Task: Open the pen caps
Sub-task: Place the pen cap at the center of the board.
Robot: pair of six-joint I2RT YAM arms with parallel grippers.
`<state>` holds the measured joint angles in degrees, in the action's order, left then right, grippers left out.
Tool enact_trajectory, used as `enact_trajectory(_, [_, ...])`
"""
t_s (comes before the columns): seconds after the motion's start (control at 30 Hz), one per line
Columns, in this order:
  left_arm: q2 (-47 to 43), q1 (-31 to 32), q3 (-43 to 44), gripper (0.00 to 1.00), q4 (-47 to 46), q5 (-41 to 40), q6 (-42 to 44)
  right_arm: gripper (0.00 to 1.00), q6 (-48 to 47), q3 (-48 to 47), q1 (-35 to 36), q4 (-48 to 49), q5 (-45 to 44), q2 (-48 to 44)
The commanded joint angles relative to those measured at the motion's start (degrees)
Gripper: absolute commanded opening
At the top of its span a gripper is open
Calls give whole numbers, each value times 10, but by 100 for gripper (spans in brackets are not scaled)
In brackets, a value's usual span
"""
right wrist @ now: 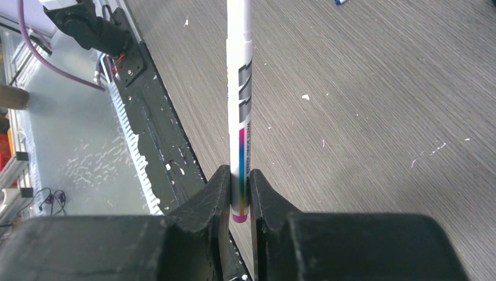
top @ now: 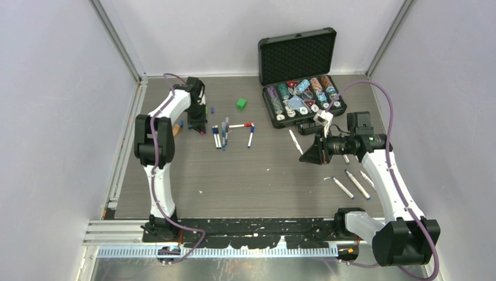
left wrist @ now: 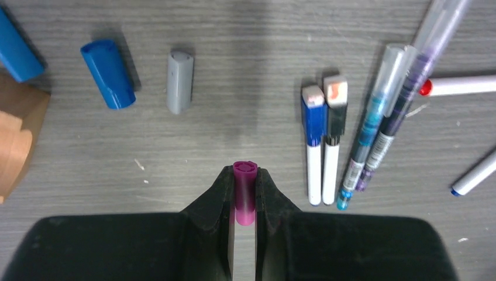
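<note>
The grey wood-grain table (top: 234, 187) carries an open black case (top: 298, 55) of poker chips at its far right. The left gripper (top: 200, 124) is down at the far left of the table. The right gripper (top: 307, 155) is at mid-right, near the case.

In the right wrist view the right gripper (right wrist: 238, 175) is clenched on a white pen (right wrist: 240, 117) with a rainbow stripe. The pen's purple end sits between the fingers and its barrel reaches straight out past the fingertips, above the table.

Just right of the left gripper (left wrist: 244, 172), four capped pens (left wrist: 314, 146) lie side by side on the table: one blue-capped, one black-capped and two with clear caps. A red-ended pen (left wrist: 462, 86) lies beyond them.

The left gripper is closed on a purple cap (left wrist: 244, 193), pinched upright between the fingertips with its open end flush with them. A blue cap (left wrist: 108, 73) and a grey cap (left wrist: 179, 81) lie loose on the table ahead and to the left.
</note>
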<state>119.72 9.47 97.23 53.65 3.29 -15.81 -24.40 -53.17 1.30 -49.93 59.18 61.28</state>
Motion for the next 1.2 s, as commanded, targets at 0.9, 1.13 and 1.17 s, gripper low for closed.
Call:
enact_trajectory(0.9, [124,2,161,23,59,-29,45,0,-34,-24,-3,-26,10,9])
enact_trajectory(1.13, [130,2,172,24,68,-45,47,0,-38,-26,-3,-31,10,9])
enact_trajectory(1.17, [129,3,172,24,68,-45,47,0,-40,-26,-3,-31,10,8])
